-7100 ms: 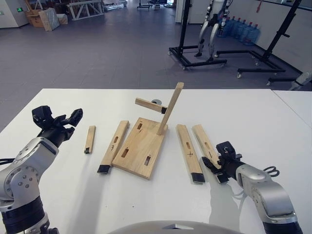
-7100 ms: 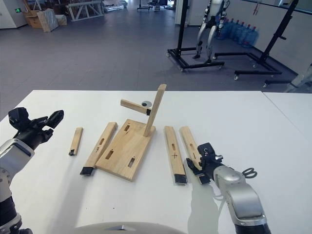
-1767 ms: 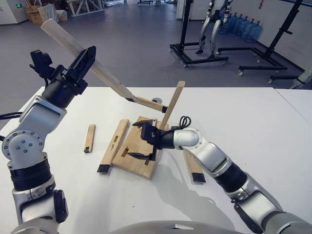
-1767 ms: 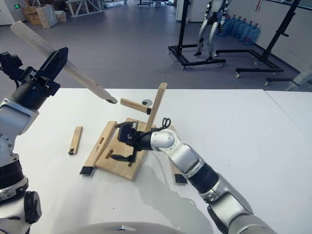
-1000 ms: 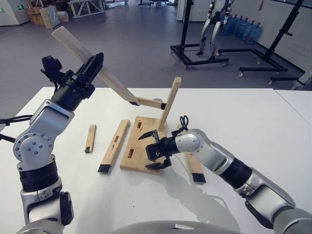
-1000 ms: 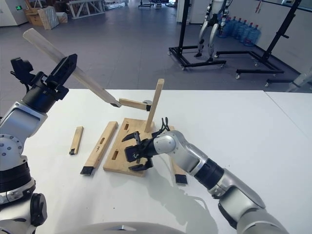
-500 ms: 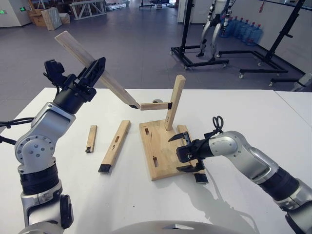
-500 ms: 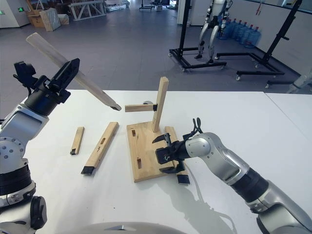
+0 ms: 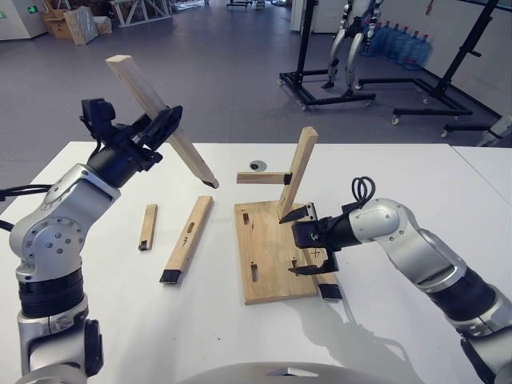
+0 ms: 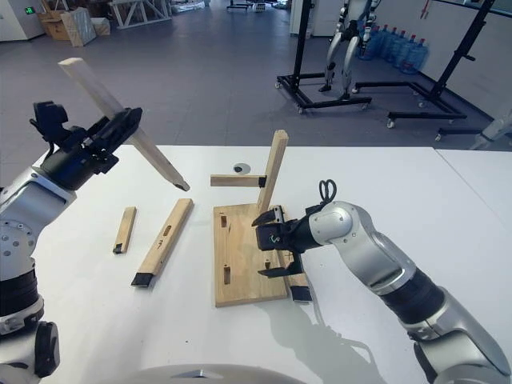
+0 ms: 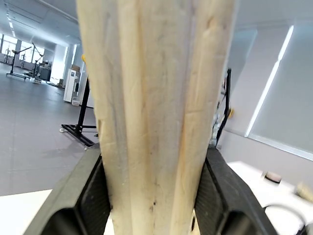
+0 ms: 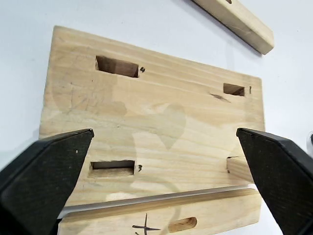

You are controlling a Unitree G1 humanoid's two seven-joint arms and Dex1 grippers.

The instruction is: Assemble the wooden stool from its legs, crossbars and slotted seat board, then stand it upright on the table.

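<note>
Left tool [image 9: 148,132]: clamped on leg [image 9: 192,160], raised over worktop's left half, long axis slanting down-right toward seat board [image 9: 264,248] at worktop centre. Right tool [image 9: 286,246]: spread wide, empty, at its right edge.

Bare pale wood seat board [image 9: 270,244], matt table [image 9: 160,320]

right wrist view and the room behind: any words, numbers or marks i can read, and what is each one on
"+", a hand-drawn cross: on the leg lying along the board.
Pen ticks on the board: marks only, no letters or numbers.
Green sign far back in the room: too small to read.
No other legible text.
</note>
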